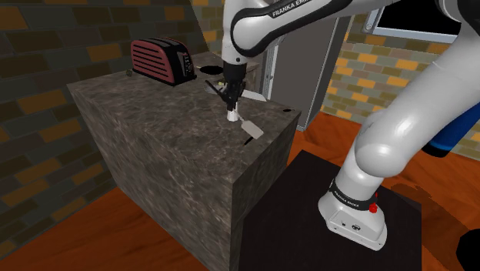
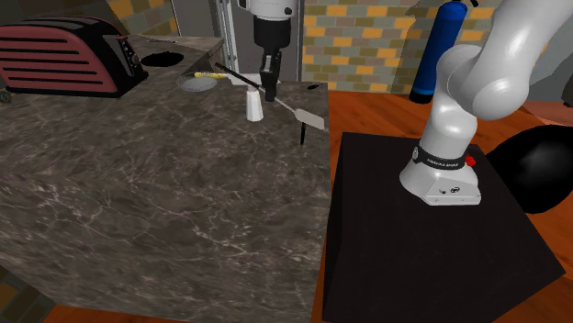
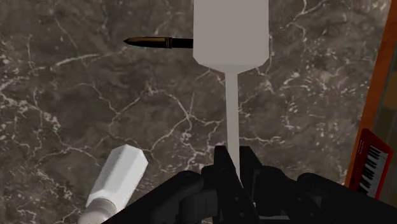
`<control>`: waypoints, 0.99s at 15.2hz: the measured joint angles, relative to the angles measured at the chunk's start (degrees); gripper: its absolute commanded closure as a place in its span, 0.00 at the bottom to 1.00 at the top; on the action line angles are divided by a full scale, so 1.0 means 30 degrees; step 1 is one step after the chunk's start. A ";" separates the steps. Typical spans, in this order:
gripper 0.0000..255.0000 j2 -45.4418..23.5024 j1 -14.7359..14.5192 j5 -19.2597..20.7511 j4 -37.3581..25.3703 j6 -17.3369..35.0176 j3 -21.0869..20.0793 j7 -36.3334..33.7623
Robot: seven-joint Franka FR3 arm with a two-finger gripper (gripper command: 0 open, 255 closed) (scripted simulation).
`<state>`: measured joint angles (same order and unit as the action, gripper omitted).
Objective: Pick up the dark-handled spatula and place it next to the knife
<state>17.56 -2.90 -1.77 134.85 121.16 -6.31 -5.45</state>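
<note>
My gripper [image 3: 231, 164] is shut on the spatula's thin pale shaft [image 3: 233, 114]. Its flat pale blade [image 3: 230, 28] points away from the fingers and hangs just over the marble counter [image 3: 76, 95]. In the second exterior view the gripper [image 2: 269, 92] holds the spatula [image 2: 308, 117] near the counter's right edge, and the dark handle [image 2: 239, 77] sticks out behind. A slim dark pointed thing [image 3: 156, 42], probably a pen, lies on the counter partly under the blade. In the shoulder view the gripper [image 1: 229, 98] stands above the blade [image 1: 252, 131].
A white bottle-like shaker [image 3: 118, 178] stands close beside the gripper [image 2: 255, 106]. A dark red toaster [image 1: 161, 60] sits at the counter's far end, near a grey dish [image 2: 197, 84] and a black round hole [image 2: 165, 59]. The black stand [image 2: 422, 248] lies beyond the counter edge.
</note>
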 measured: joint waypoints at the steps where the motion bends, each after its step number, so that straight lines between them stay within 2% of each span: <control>1: 1.00 -0.0005 0.0177 0.0066 0.0071 0.0073 0.0294 0.0446; 15: 1.00 -0.0999 0.2925 0.0945 -0.0999 -0.0037 0.4832 0.7173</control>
<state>14.57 5.87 1.07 131.85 121.05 8.19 16.07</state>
